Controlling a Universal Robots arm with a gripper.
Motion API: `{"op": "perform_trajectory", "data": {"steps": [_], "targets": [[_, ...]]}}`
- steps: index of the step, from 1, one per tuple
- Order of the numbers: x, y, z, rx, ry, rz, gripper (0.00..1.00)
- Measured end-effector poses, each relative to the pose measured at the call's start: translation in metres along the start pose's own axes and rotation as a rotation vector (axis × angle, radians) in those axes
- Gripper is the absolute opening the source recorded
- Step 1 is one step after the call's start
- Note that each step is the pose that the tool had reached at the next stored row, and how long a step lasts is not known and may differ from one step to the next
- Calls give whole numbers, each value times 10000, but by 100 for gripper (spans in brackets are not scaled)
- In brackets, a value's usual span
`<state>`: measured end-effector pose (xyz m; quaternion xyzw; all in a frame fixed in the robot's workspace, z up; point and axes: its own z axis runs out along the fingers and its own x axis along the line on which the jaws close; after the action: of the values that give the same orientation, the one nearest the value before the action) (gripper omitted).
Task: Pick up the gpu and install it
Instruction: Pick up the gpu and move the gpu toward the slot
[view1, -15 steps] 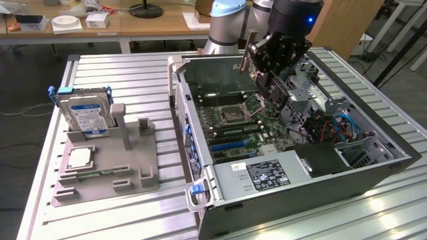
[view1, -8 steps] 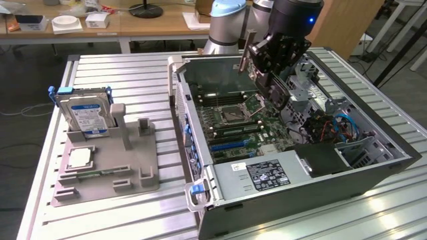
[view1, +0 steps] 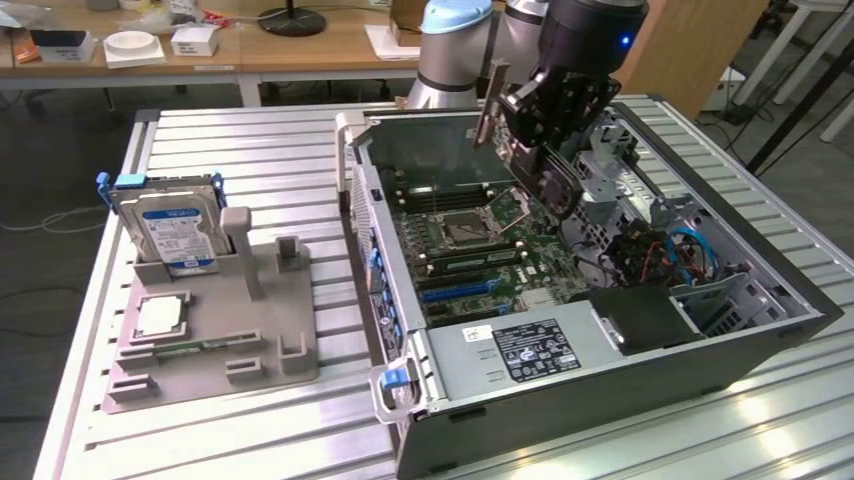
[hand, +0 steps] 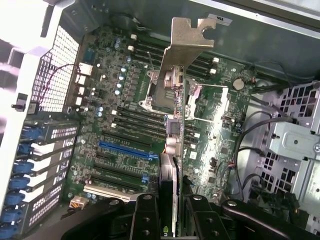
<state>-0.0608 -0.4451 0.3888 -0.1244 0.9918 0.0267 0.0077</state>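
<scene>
My gripper (view1: 545, 135) hangs over the open computer case (view1: 747, 350), shut on the gpu (view1: 495, 105). The card stands on edge, its silvery end bracket pointing up and towards the exterior view's left. In the wrist view the gpu (hand: 176, 100) shows edge-on, running from the black fingers (hand: 145, 215) up to the metal bracket (hand: 187, 42). It floats above the motherboard (hand: 120, 100), over the processor socket area. The blue expansion slot (hand: 127, 150) lies on the board to one side of the card; the slot (view1: 461, 292) sits nearer the case's front in the exterior view.
A grey fixture (view1: 254, 345) on the slatted table holds a silver hard drive with a blue label (view1: 174, 230), a processor chip (view1: 158, 315) and a green memory stick (view1: 200, 347). Inside the case are a power supply (view1: 534, 350), cables (view1: 661, 250) and a metal drive cage (hand: 295, 140).
</scene>
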Motion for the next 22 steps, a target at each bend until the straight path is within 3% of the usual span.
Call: {"op": "perform_trajectory", "data": {"steps": [22], "targets": [[-41, -11, 13, -57, 72, -1520, 27]]}}
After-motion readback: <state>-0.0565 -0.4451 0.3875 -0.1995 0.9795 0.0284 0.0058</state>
